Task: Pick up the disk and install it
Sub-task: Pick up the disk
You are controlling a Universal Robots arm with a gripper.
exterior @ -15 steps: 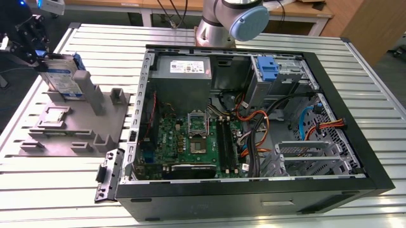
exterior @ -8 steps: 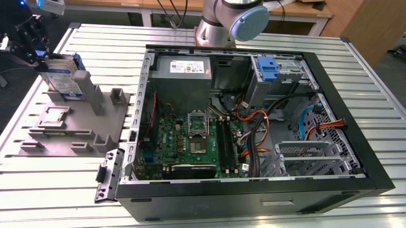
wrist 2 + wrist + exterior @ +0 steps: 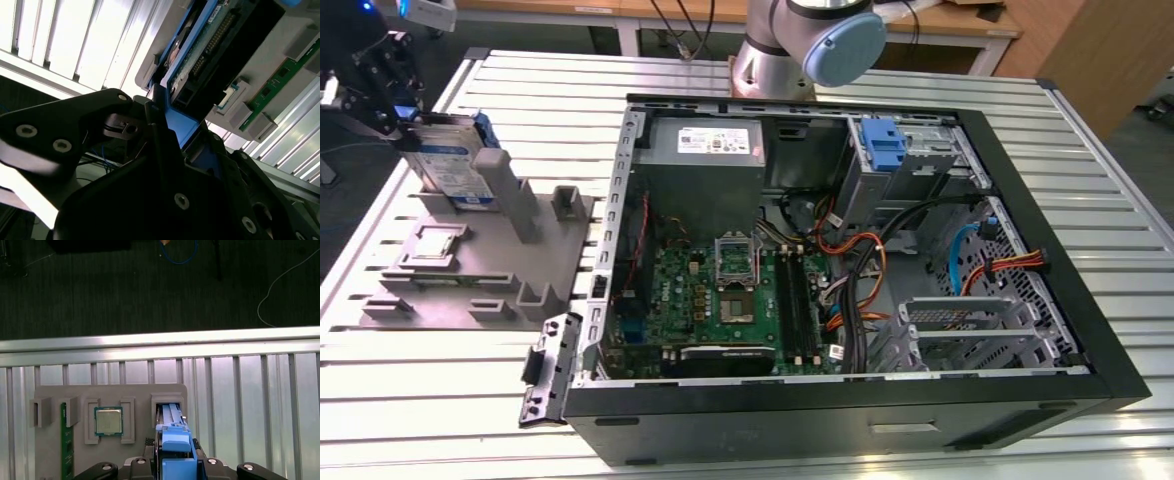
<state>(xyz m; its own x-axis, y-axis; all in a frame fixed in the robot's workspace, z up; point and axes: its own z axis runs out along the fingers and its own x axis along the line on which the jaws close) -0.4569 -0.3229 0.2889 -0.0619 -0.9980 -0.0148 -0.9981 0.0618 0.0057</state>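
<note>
The disk [image 3: 454, 165] stands on edge in a slot of the grey fixture [image 3: 467, 260], at the exterior view's left. It is silver-grey with a white-and-blue label and a blue bracket. My gripper [image 3: 400, 125] sits on its upper end, shut on the disk. In the first wrist view the blue bracket [image 3: 175, 445] runs between the black fingers and down into the fixture's slot [image 3: 167, 407]. The second wrist view shows a black finger [image 3: 152, 125] pressed against the blue bracket [image 3: 182, 127], with the disk's circuit-board side [image 3: 210, 45] beyond it.
An open computer case [image 3: 627, 160] lies to the exterior view's right, with a grey power-supply box [image 3: 707, 140], a motherboard [image 3: 720, 290] and an upright blue carrier [image 3: 883, 150]. The fixture also holds a processor chip [image 3: 108, 420] and a green memory stick [image 3: 65, 440]. The arm's base [image 3: 801, 50] stands behind the case.
</note>
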